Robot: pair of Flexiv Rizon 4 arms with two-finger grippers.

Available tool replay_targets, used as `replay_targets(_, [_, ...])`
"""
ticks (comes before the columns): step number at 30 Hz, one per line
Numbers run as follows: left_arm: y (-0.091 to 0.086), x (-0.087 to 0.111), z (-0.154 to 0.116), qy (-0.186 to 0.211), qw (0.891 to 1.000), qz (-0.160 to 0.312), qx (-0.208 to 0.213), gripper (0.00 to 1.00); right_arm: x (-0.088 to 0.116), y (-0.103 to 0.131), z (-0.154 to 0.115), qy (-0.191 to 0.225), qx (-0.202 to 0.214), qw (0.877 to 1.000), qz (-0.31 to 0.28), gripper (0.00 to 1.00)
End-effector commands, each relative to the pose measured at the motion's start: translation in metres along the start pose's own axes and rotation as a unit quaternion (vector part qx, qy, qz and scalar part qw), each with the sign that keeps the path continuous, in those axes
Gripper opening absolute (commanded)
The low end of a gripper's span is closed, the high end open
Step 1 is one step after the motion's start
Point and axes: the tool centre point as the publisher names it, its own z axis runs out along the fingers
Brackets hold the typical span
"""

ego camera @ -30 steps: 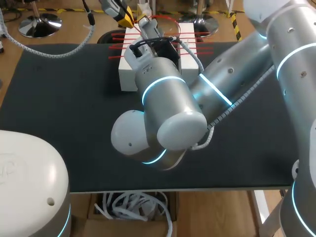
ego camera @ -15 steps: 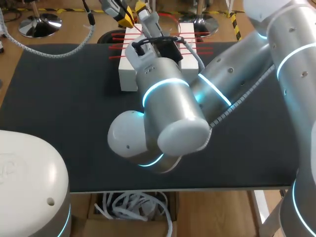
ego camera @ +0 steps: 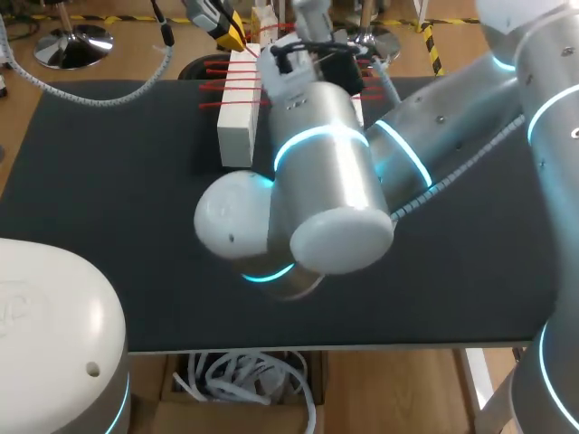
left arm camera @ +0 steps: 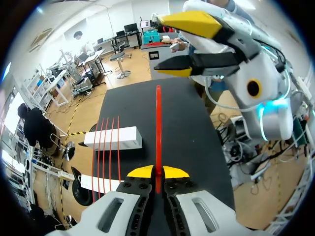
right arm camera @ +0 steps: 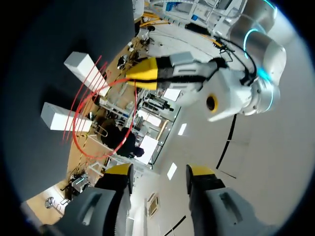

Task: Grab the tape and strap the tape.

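Note:
A thin red tape (left arm camera: 158, 128) runs from my left gripper (left arm camera: 157, 172), which is shut on it, out over the black mat. Several red strands (left arm camera: 106, 152) cross two white blocks (left arm camera: 113, 138) (left arm camera: 96, 183). Ahead and higher, my right gripper (left arm camera: 193, 45) hangs open, apart from the tape. In the right wrist view its fingers (right arm camera: 158, 173) hold nothing; beyond them my left gripper (right arm camera: 143, 73) holds a red loop (right arm camera: 86, 142) that trails to the blocks (right arm camera: 60, 118). In the head view my left gripper (ego camera: 232, 33) is at the far edge by the one white block (ego camera: 236, 127) that shows.
My right arm (ego camera: 326, 172) reaches across the middle of the black mat (ego camera: 109, 181) and hides one block and most of the strands in the head view. The mat's left half and near right corner are bare.
My right gripper has opened and let go of the tape, and it has risen and swung toward the far right of the blocks. The left gripper has stayed put, still shut on the tape.

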Motion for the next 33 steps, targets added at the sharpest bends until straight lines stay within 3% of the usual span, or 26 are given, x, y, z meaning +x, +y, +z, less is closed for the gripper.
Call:
replay_targets(1, [-0.001,0.0,-0.001,0.001,1.0,-0.001,-0.002,0.0,0.004,-0.031,0.02,-0.001,-0.003,1.0,-0.005,0.81])
replay_targets(2, [-0.001,0.0,-0.001,0.001,1.0,-0.001,-0.002,0.0,0.005,-0.035,0.024,-0.001,-0.003,1.0,-0.003,1.0])
replay_targets(7, [0.006,0.001,0.0,0.0,1.0,-0.013,-0.011,0.0,0.004,-0.047,0.033,-0.01,-0.013,1.0,-0.01,1.0])
replay_targets(11, [0.034,0.005,0.004,0.0,0.998,-0.05,-0.037,0.0,0.004,-0.047,0.033,-0.01,-0.013,1.0,-0.01,1.0])
replay_targets(16, [0.097,0.016,0.002,-0.008,0.986,-0.144,-0.088,0.0,0.004,-0.047,0.033,-0.01,-0.013,1.0,-0.01,1.0])
replay_targets(20, [0.16,0.028,-0.005,-0.019,0.967,-0.219,-0.13,0.0,0.004,-0.047,0.033,-0.01,-0.013,1.0,-0.01,1.0])
replay_targets(24, [0.211,0.038,-0.015,-0.017,0.945,-0.277,-0.172,0.0,0.004,-0.047,0.033,-0.01,-0.013,1.0,-0.01,1.0])
replay_targets(29, [0.27,0.044,-0.021,0.011,0.92,-0.316,-0.231,0.0,0.004,-0.047,0.033,-0.01,-0.013,1.0,-0.01,1.0])
replay_targets(33, [0.304,0.046,-0.025,0.04,0.9,-0.335,-0.276,0.0,0.004,-0.047,0.033,-0.01,-0.013,1.0,-0.01,1.0])
